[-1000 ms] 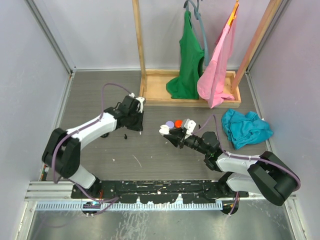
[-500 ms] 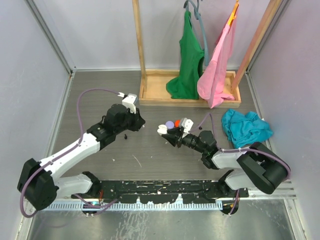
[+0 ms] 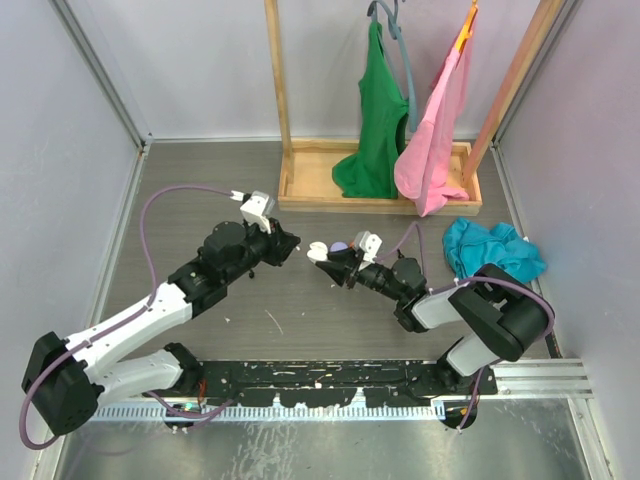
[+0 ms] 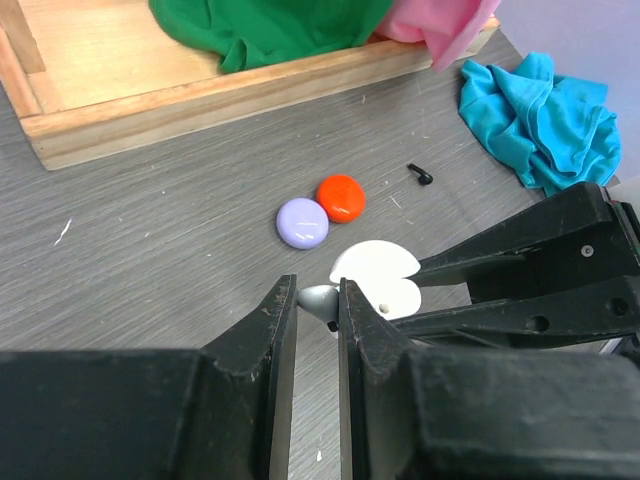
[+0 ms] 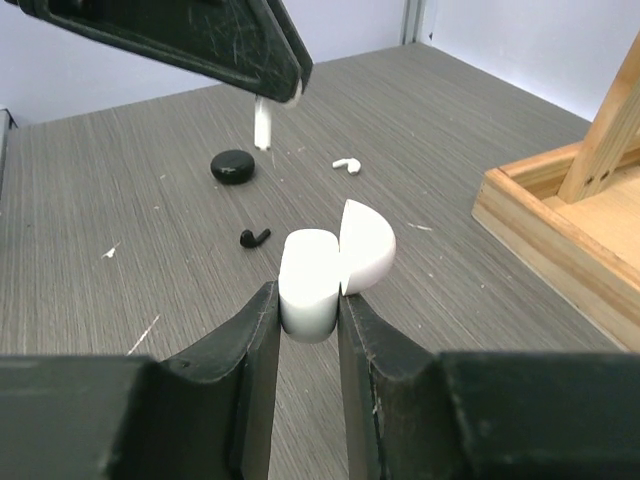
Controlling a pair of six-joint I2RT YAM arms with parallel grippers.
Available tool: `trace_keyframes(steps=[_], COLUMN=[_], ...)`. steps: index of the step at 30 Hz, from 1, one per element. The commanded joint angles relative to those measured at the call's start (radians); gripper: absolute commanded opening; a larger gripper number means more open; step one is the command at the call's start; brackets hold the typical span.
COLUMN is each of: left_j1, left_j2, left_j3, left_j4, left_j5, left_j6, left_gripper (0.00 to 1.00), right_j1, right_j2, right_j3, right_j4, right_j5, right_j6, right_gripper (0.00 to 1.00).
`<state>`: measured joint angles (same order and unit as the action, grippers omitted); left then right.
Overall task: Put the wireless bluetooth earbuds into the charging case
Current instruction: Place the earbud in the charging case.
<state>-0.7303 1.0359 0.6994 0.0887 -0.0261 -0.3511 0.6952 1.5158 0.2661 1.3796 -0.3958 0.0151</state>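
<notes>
My right gripper (image 5: 307, 300) is shut on the white charging case (image 5: 310, 280), held off the table with its lid (image 5: 367, 244) swung open. My left gripper (image 4: 318, 292) is shut on a white earbud (image 4: 320, 300), just short of the open case (image 4: 380, 280). In the right wrist view the bud's stem (image 5: 263, 122) hangs below the left fingers (image 5: 210, 40), above and behind the case. From above, the left gripper (image 3: 287, 244) and the case (image 3: 318, 252) sit a small gap apart. Loose on the table lie a black earbud (image 5: 254, 238) and another white earbud (image 5: 346, 163).
A purple disc (image 4: 302, 222) and a red disc (image 4: 341, 198) lie beyond the case, a black disc (image 5: 232, 166) on the left-arm side. Another black earbud (image 4: 420, 175) lies near the teal cloth (image 3: 492, 255). A wooden rack base (image 3: 375, 185) with hanging shirts stands behind.
The left arm has swung right, carrying its earbud close to the case. The right gripper has moved the case slightly left and farther back.
</notes>
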Motion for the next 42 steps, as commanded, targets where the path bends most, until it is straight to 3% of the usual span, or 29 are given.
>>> trace_keyframes(steps=[1, 14, 42], left_j1=[-0.032, -0.096, -0.172], left_j2=[-0.016, 0.023, 0.032], left_j3=[-0.009, -0.044, -0.041], left_j4=[0.135, 0.233, 0.186], left_j5=[-0.042, -0.135, -0.218], left_j6=[-0.006, 0.001, 0.053], left_gripper=[0.07, 0.07, 0.10], right_j1=[0.015, 0.030, 0.032], right_j2=[0.009, 0.002, -0.004], right_j3=[0.050, 0.071, 0.074], right_j4=[0.152, 0.151, 0.173], right_j5=[-0.023, -0.028, -0.007], right_j6=[-0.004, -0.012, -0.011], right_gripper=[0.03, 0.02, 0.01])
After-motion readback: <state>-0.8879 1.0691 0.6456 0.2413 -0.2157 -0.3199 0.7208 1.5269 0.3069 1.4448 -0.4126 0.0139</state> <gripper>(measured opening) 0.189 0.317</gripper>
